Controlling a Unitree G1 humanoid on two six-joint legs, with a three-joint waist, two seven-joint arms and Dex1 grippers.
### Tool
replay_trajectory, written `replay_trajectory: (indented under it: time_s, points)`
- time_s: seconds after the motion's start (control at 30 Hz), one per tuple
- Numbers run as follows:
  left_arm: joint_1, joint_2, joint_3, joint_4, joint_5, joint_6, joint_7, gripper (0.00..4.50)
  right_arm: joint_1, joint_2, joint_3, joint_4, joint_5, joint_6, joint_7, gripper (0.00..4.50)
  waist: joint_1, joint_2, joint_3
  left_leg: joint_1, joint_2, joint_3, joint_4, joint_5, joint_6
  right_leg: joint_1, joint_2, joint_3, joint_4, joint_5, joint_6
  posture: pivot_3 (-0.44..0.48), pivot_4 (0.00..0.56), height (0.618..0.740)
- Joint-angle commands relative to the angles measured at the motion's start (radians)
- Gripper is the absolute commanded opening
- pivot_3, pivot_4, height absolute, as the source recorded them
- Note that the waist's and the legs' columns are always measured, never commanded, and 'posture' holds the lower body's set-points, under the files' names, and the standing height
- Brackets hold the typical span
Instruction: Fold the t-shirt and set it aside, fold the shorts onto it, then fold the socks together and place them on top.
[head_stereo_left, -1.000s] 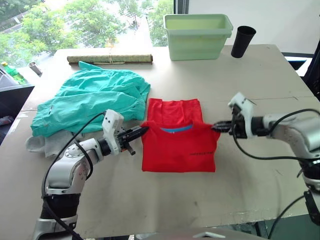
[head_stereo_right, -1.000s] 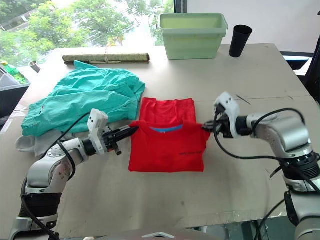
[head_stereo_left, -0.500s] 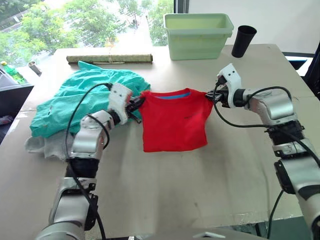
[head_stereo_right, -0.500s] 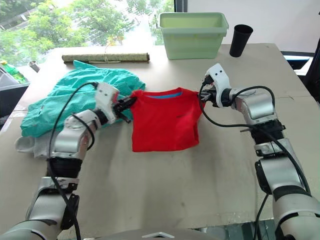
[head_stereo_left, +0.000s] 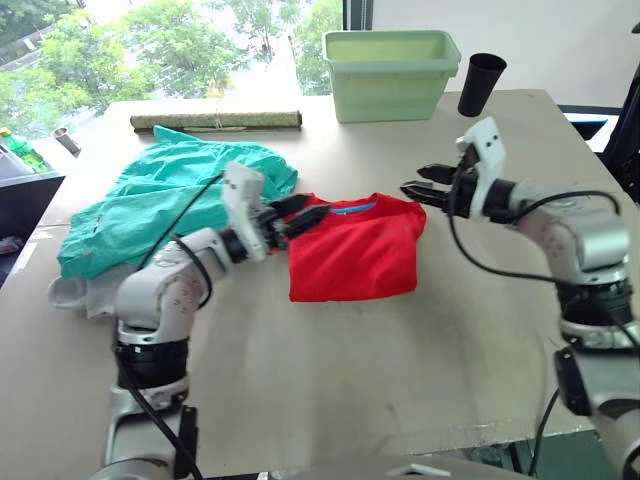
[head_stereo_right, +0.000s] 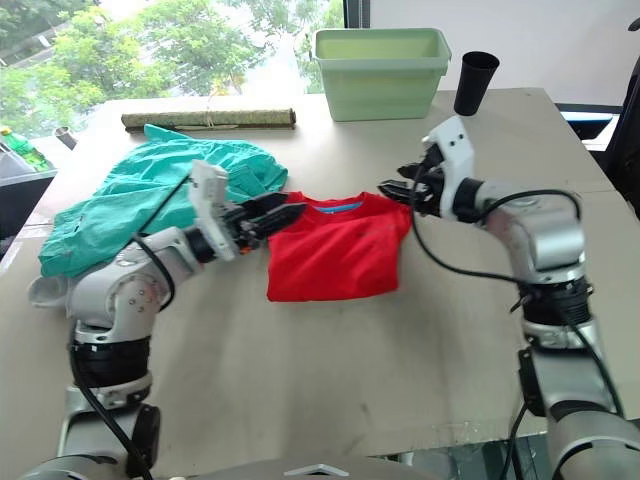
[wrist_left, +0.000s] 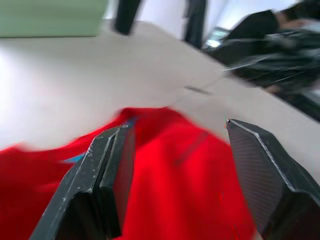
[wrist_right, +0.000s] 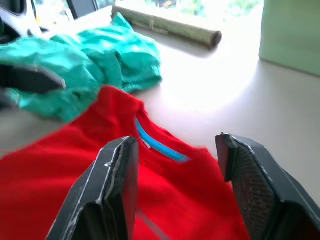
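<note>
Both end effectors have just let go of the t-shirt (head_stereo_left: 355, 255). Half a second ago each one pinched a top corner of the red cloth and held it stretched near the far side of the desk (head_stereo_left: 400, 380); now the left end effector (head_stereo_left: 305, 213) hangs released just over the shirt's left shoulder, its two black fingers spread, and the right end effector (head_stereo_left: 425, 185) stands released too, a little above and beside the right shoulder. The wrist views agree — between the parted fingers of each one I see only red cloth lying below, nothing gripped.

The t-shirt lies flat on the desk as a compact folded packet, the blue label at the neck turned toward the far edge, its left corner just beside the shorts (head_stereo_left: 165, 205). A second ago a strip of the shirt still lay beyond the neckline, and this strip has now gone, so I judge that the fold is finished.

For the task this means the first part is nearly done — the shirt is folded, but it stays in the middle, so it still needs to be set aside, I think. The shorts are crumpled in a heap on the left, not folded. The socks (head_stereo_left: 70, 292) peep out from under the near edge of the shorts, untouched.
</note>
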Motion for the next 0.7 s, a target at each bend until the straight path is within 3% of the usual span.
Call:
replay_trajectory:
  time_s: [0.03, 0.13, 0.2, 0.23, 0.27, 0.37, 0.4, 0.5, 0.6, 0.67, 0.7]
  points:
    - [0.029, -0.135, -0.056, 0.044, 0.166, -0.102, 0.239, 2.38, 0.073, 0.184, 0.043, 0.082, -0.163, -0.218, -0.286, 2.62, 0.002, 0.0, -0.001, 0.001, 0.0, 0.0, 0.0, 0.001, -0.001, 0.0, 0.0, 0.0, 0.001, 0.001, 0.001, 0.0, 0.15, 0.727]
    - [0.051, -0.199, -0.102, 0.128, 0.31, -0.214, 0.35, 1.04, 0.126, 0.307, 0.05, 0.194, -0.238, -0.358, -0.418, 2.62, 0.003, -0.001, -0.001, -0.002, 0.0, 0.001, 0.0, 0.003, -0.001, -0.004, 0.001, 0.001, 0.005, 0.001, 0.001, 0.0, 0.15, 0.727]
    - [0.065, -0.213, -0.123, 0.186, 0.371, -0.268, 0.384, 0.21, 0.16, 0.351, 0.077, 0.273, -0.276, -0.413, -0.455, 2.12, 0.003, -0.001, -0.001, -0.003, 0.0, 0.003, 0.0, 0.005, 0.002, -0.007, 0.001, 0.002, 0.007, 0.003, -0.003, 0.0, 0.15, 0.727]
    - [0.073, -0.212, -0.135, 0.222, 0.404, -0.296, 0.395, 0.0, 0.176, 0.361, 0.093, 0.319, -0.304, -0.435, -0.479, 1.95, 0.002, -0.001, -0.001, -0.003, 0.0, 0.003, 0.0, 0.005, 0.002, -0.007, 0.001, 0.003, 0.008, 0.003, -0.003, 0.0, 0.15, 0.727]
    - [0.079, -0.217, -0.136, 0.252, 0.427, -0.323, 0.408, 0.0, 0.189, 0.367, 0.1, 0.356, -0.327, -0.458, -0.498, 1.28, 0.002, -0.001, -0.001, -0.003, 0.0, 0.003, 0.0, 0.005, 0.002, -0.007, 0.002, 0.003, 0.007, 0.003, -0.003, 0.0, 0.15, 0.727]
    - [0.091, -0.212, -0.134, 0.338, 0.46, -0.367, 0.402, 0.0, 0.221, 0.339, 0.098, 0.42, -0.378, -0.493, -0.534, 0.06, 0.002, -0.001, -0.008, -0.001, 0.0, 0.003, 0.0, 0.005, 0.002, -0.006, 0.002, 0.004, 0.007, 0.001, 0.0, 0.0, 0.15, 0.727]
    - [0.096, -0.209, -0.132, 0.354, 0.463, -0.373, 0.392, 0.0, 0.23, 0.322, 0.091, 0.421, -0.384, -0.499, -0.53, 0.02, 0.003, -0.001, -0.009, 0.0, 0.0, 0.003, 0.0, 0.005, 0.001, -0.006, 0.001, 0.004, 0.007, 0.0, 0.001, 0.0, 0.15, 0.727]
    - [0.11, -0.197, -0.134, 0.353, 0.457, -0.403, 0.344, 0.0, 0.269, 0.302, 0.058, 0.332, -0.303, -0.502, -0.424, 0.02, 0.006, 0.001, -0.015, 0.0, 0.0, 0.002, 0.0, 0.002, -0.003, -0.005, 0.001, 0.004, 0.007, 0.0, 0.001, 0.0, 0.15, 0.727]
    - [0.126, -0.187, -0.089, 0.236, 0.34, -0.41, 0.223, 0.0, 0.289, 0.266, 0.014, 0.097, -0.171, -0.356, -0.324, 0.99, 0.002, 0.002, -0.014, -0.001, 0.0, 0.002, 0.0, 0.002, -0.002, -0.006, 0.0, 0.004, 0.007, 0.0, 0.001, 0.0, 0.15, 0.727]
    - [0.129, -0.155, -0.055, 0.13, 0.226, -0.343, 0.134, 1.18, 0.275, 0.238, -0.043, -0.072, -0.064, -0.191, -0.312, 2.12, 0.002, 0.002, -0.013, -0.003, 0.0, 0.002, 0.0, 0.002, -0.002, -0.008, 0.0, 0.004, 0.007, 0.0, 0.001, 0.0, 0.15, 0.727]
    - [0.13, -0.139, -0.045, 0.093, 0.182, -0.312, 0.1, 1.42, 0.268, 0.23, -0.068, -0.13, -0.022, -0.126, -0.312, 2.27, 0.002, 0.002, -0.012, -0.004, 0.001, 0.002, 0.0, 0.002, -0.001, -0.009, 0.001, 0.004, 0.006, 0.0, 0.0, 0.0, 0.15, 0.727]
